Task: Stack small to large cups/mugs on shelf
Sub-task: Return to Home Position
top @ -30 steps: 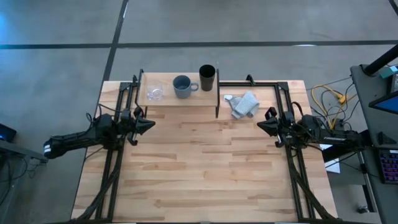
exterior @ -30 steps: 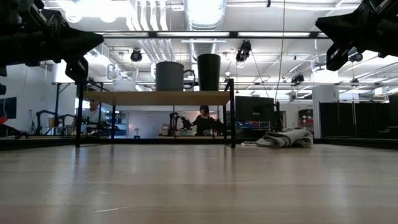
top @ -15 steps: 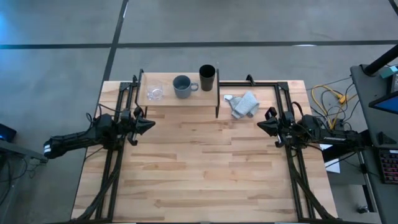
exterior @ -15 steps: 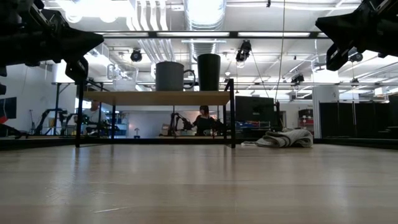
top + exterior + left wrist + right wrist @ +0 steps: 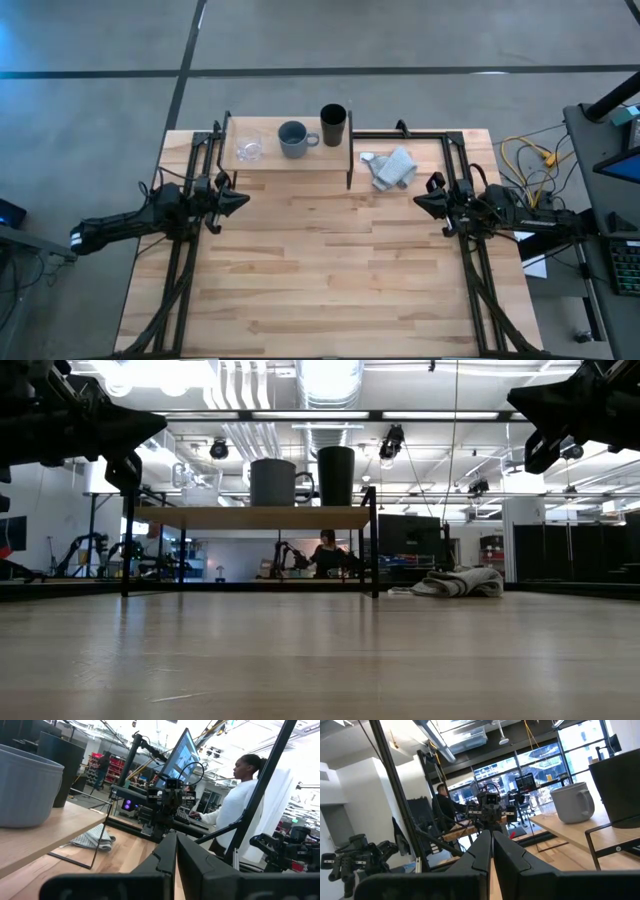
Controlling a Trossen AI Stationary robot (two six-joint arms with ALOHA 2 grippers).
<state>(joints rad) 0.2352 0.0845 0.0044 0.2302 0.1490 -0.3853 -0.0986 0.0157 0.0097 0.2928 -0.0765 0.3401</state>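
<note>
Your small clear glass cup (image 5: 249, 150), blue-grey handled mug (image 5: 292, 138) and tall black cylindrical cup (image 5: 333, 124) stand in a row on the low light-wood shelf (image 5: 272, 163). A crumpled grey cloth (image 5: 392, 168) lies just beside it. Your left pincer (image 5: 240, 198) and right pincer (image 5: 418, 203), each pressed together, hover well apart from them.

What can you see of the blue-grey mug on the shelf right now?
The blue-grey mug stands upright, mouth up, on the middle of the light-wood shelf, between the clear glass cup and the tall black cup. It looks like matte ceramic, round-walled, with one loop handle pointing toward the black cup; whether the handle touches that cup cannot be told. Only the shelf plainly touches it. The left gripper and right gripper sit at the table's sides, jaws shut, away from it.
</note>
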